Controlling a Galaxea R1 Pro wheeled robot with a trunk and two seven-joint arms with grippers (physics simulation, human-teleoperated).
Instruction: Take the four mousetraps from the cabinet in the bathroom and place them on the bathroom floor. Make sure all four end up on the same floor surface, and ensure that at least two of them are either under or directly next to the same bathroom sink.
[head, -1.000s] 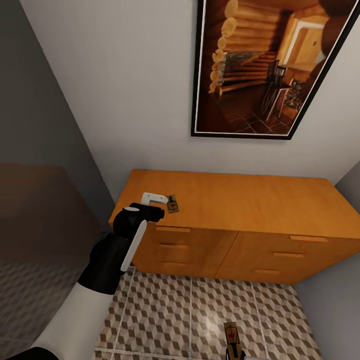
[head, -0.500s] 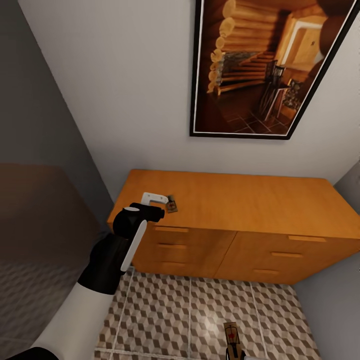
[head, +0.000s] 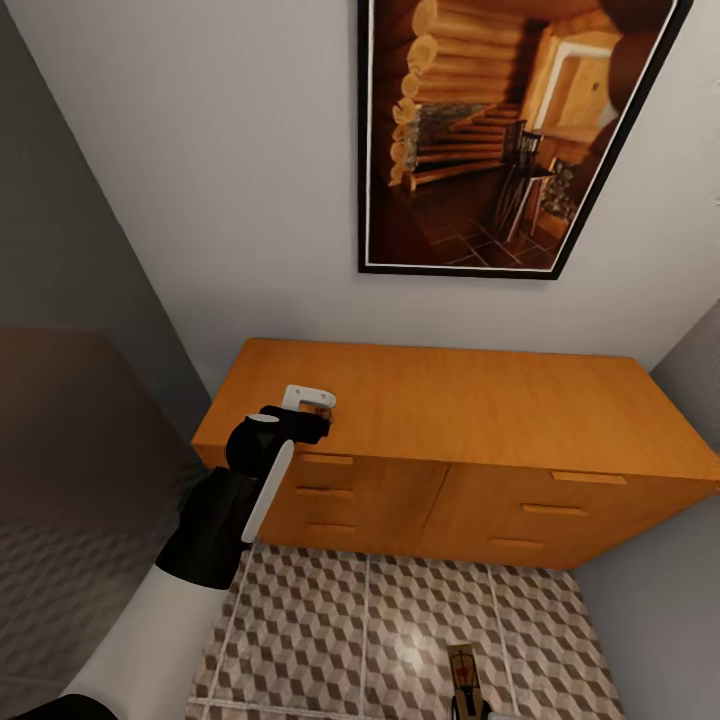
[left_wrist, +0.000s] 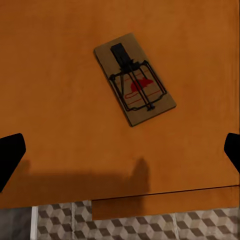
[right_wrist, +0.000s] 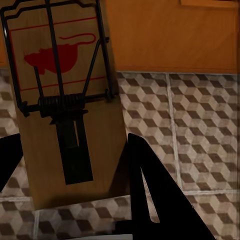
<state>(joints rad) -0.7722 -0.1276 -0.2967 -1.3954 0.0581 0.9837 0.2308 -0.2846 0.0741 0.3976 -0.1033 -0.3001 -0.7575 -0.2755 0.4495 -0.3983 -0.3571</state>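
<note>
Mousetrap (left_wrist: 135, 80) flat on cabinet (left_wrist: 60, 100) top, between spread left pincer (left_wrist: 120, 150) fingertips (left_wrist: 10, 155)

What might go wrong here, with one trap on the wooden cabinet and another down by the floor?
The mousetrap lies askew between the left gripper's wide-open jaws and near the cabinet's front edge, so closing might nudge it off rather than grip it. The other mousetrap, between the right gripper's jaws, could slip to the bathroom floor away from the sink.
</note>
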